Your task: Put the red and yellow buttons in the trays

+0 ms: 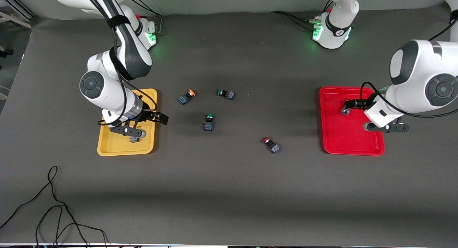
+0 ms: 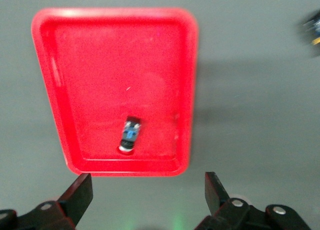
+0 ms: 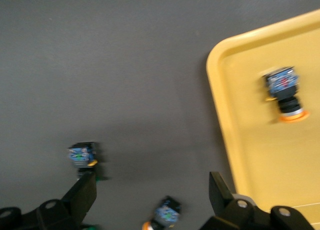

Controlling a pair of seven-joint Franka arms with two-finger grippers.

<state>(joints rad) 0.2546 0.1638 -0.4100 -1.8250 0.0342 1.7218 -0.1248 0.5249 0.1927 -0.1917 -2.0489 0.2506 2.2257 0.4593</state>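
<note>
The yellow tray (image 1: 107,147) holds one yellow-capped button (image 1: 134,139), which also shows in the right wrist view (image 3: 284,92). The red tray (image 1: 352,140) holds one button (image 1: 344,112), seen in the left wrist view (image 2: 129,135); its cap colour does not show. A yellow button (image 1: 187,96) and a red button (image 1: 270,144) lie on the table between the trays. My right gripper (image 1: 158,117) hangs open and empty above the table just beside the yellow tray. My left gripper (image 1: 354,104) hangs open and empty above the red tray's edge (image 2: 130,167) that is farther from the front camera.
Two green-capped switches (image 1: 225,94) (image 1: 209,121) lie near the yellow button; one shows in the right wrist view (image 3: 82,155). Loose black cables (image 1: 53,205) lie on the table near the front camera at the right arm's end.
</note>
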